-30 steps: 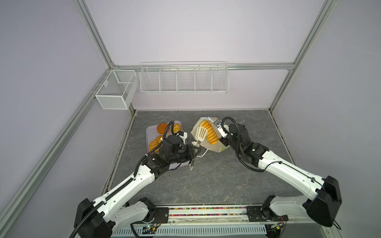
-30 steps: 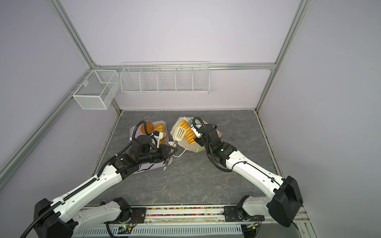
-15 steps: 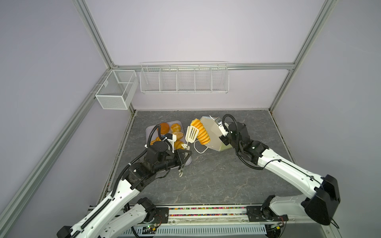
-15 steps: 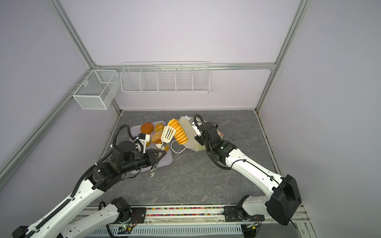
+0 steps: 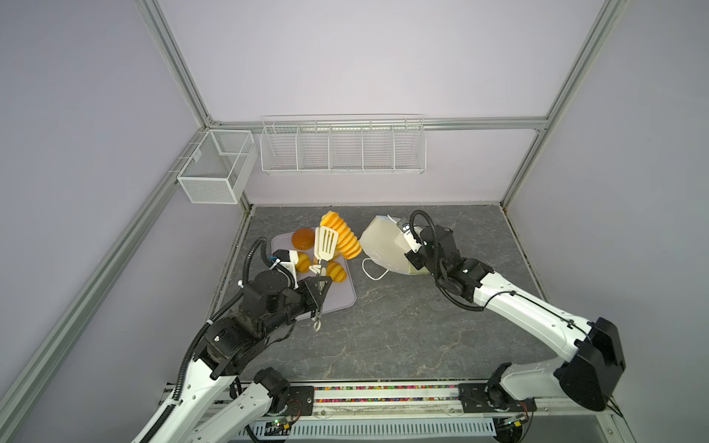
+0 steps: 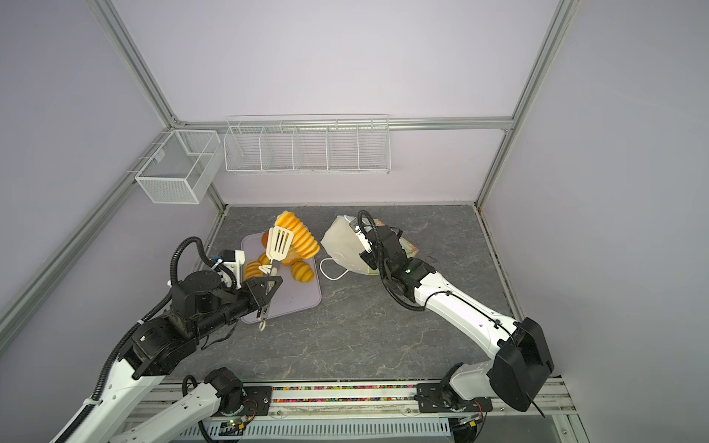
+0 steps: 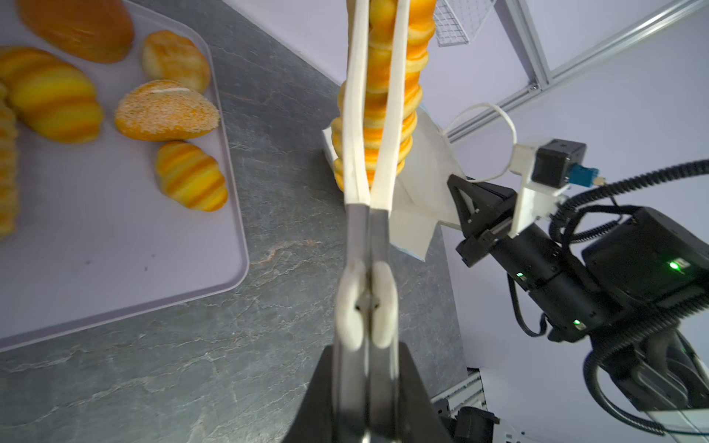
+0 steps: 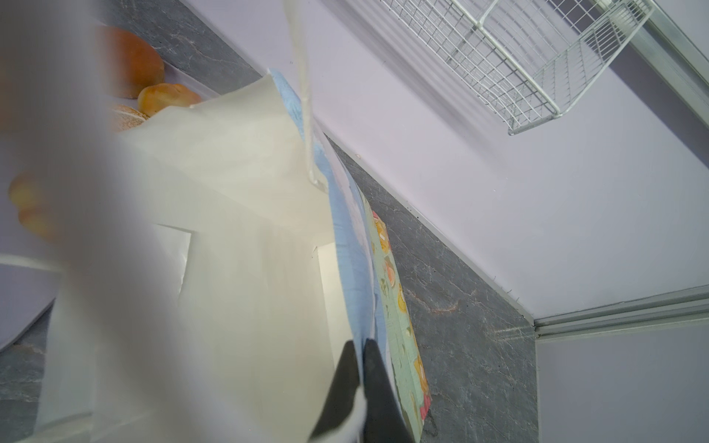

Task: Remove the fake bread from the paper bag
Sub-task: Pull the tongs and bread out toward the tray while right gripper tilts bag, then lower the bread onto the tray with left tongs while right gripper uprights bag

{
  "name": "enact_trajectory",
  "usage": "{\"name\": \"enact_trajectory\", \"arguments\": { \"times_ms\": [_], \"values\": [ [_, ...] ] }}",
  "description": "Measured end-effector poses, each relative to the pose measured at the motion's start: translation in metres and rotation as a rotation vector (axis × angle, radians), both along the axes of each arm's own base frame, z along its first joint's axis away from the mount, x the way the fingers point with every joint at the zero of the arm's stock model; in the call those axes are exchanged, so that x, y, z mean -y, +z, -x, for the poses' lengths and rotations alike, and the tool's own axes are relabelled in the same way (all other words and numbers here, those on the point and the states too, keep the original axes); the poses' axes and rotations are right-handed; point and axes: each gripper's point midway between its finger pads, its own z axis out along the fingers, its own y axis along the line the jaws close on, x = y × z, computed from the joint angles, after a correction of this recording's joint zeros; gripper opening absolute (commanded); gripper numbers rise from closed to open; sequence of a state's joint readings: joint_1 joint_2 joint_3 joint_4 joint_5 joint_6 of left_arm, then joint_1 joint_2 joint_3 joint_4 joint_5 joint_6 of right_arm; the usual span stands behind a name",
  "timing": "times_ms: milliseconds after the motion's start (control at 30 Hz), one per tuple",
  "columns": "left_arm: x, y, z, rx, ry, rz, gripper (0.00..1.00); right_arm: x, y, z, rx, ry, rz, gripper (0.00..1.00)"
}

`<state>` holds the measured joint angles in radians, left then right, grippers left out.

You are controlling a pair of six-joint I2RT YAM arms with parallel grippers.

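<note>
**Tongs and bag on a grey, marble-veined table (image 5: 403, 326).** The left gripper (image 5: 321, 288) is clenching its jaws on the steel handles of a pair of tongs (image 5: 325, 243). The tongs' flat, slotted, cream plastic blades are squeezing a long ridged loaf (image 5: 345, 239). The loaf is glossy and banded yellow and orange, with ribs stacked like discs. It is hanging tilted in the air outside the paper bag (image 5: 383, 245), just beside the bag's mouth and by the far corner of the tray (image 5: 339, 301).

The right gripper (image 8: 360, 343) is pinching its jaws shut on the bag's wall near the rim. The bag is lying tipped on the table with its mouth turned towards the tray. Its inside is showing smooth, creased white paper. Its outside is showing a blue print and a light green side panel with small orange and pink motifs. A white cord handle (image 7: 477, 106) is arching from the rim.

The tray is a shallow lavender plastic rectangle with rounded corners. It is carrying further glossy pieces:
- a smooth brown round bun (image 7: 76, 27)
- a small pale scored bun (image 7: 174, 59)
- a seeded oval roll (image 7: 167, 111)
- ridged oval rolls (image 7: 192, 176)
</note>
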<state>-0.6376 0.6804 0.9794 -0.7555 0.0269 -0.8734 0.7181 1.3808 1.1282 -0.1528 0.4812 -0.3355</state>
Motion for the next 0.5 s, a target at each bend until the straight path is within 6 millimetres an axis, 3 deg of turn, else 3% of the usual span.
{"name": "enact_trajectory", "arguments": {
  "times_ms": [167, 267, 500],
  "values": [
    [-0.033, -0.016, -0.011, -0.071, 0.140, -0.003, 0.00, 0.003, 0.005, -0.002, -0.007, -0.011, -0.013, 0.07],
    [-0.042, -0.039, -0.014, -0.137, 0.175, 0.017, 0.00, 0.005, 0.013, -0.002, -0.018, -0.015, -0.023, 0.07],
    [-0.037, -0.123, -0.007, -0.382, 0.156, 0.062, 0.00, 0.007, 0.048, -0.010, -0.049, -0.013, -0.111, 0.07]
  ]
}}
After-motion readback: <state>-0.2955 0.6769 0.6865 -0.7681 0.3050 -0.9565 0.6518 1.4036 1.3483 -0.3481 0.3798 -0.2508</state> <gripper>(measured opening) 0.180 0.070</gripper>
